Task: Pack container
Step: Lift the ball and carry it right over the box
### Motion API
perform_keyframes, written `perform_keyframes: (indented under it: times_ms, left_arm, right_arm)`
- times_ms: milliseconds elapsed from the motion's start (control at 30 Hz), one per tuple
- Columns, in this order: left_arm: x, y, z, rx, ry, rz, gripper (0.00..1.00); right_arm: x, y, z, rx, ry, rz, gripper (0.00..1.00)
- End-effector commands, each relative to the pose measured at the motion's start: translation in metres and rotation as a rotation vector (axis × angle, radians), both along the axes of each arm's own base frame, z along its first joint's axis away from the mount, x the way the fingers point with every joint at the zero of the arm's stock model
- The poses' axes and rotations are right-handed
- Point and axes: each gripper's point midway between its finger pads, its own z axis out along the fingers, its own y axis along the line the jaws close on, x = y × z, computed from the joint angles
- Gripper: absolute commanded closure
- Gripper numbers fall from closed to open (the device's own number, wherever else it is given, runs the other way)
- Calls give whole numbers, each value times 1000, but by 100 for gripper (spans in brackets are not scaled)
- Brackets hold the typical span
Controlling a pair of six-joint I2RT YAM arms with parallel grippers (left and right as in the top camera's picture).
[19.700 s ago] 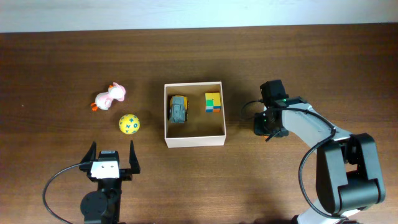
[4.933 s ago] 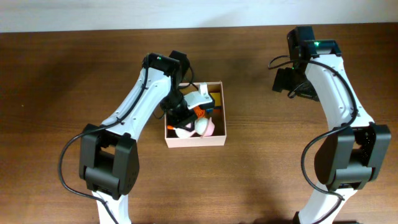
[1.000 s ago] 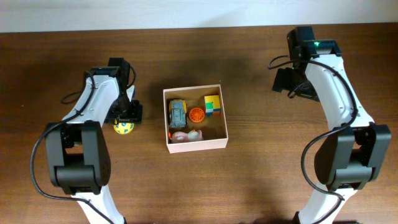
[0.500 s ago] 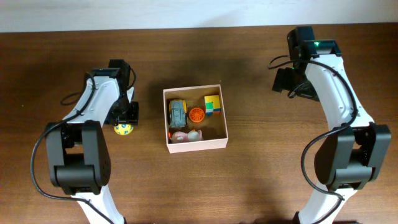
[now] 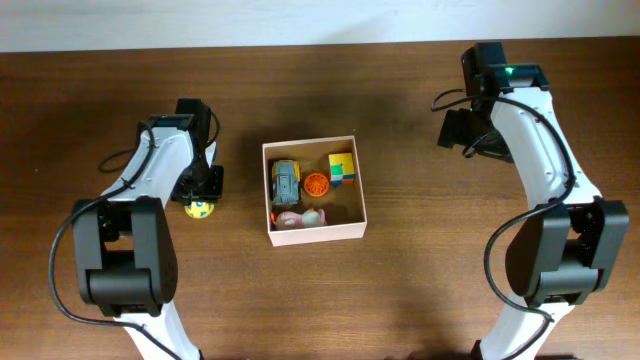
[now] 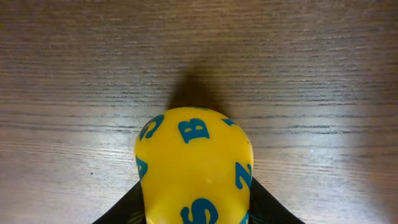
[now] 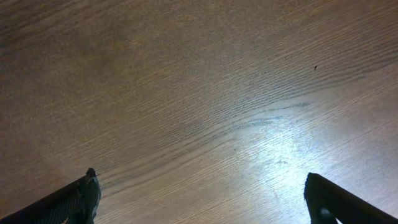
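The container (image 5: 313, 232), a white square box with a tan inside, sits mid-table. Inside it lie a grey toy car (image 5: 286, 180), an orange round toy (image 5: 316, 184), a coloured block (image 5: 342, 167) and a pink and white toy (image 5: 300, 216). Left of the box, a yellow ball with blue letters (image 5: 199, 208) rests on the table. My left gripper (image 5: 200, 197) stands over it. In the left wrist view the ball (image 6: 194, 155) fills the gap, and both black fingers (image 6: 127, 210) press its sides. My right gripper (image 5: 455, 130) hovers open, far right of the box, over bare wood (image 7: 199, 124).
The dark wooden table (image 5: 420, 290) runs to a pale wall edge at the back. The left arm's cable (image 5: 112, 157) loops to the left of the ball. The right arm arcs along the table's right side.
The left gripper's fingers have closed in onto the yellow ball over the last second. The ball, the box and the right arm have not moved.
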Motion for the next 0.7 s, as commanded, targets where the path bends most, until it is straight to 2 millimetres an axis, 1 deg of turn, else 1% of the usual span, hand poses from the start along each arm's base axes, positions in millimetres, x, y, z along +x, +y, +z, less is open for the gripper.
perform_keyframes:
  times_ms: [0,133,467,600,667]
  left_arm:
    - [0,-21,-9,-98,32,-1,87]
    - [15,-21,12,-101,-2,-3,88]
    - [39,-24,59,-112,-66,-6,88]
    - [49,-33,87,-139,-107,-24,88]
    - [55,-46,107,-164,-134,-99,88]
  right_arm:
    - [-1,2,-1,3,3,-2,1]
    - [-1,2,-1,3,3,-2,1]
    - [-1,2,-1,3,3,-2,1]
    - [-1,2,-1,3,3,-2,1]
    - [-1,2,-1,3,3,-2,1]
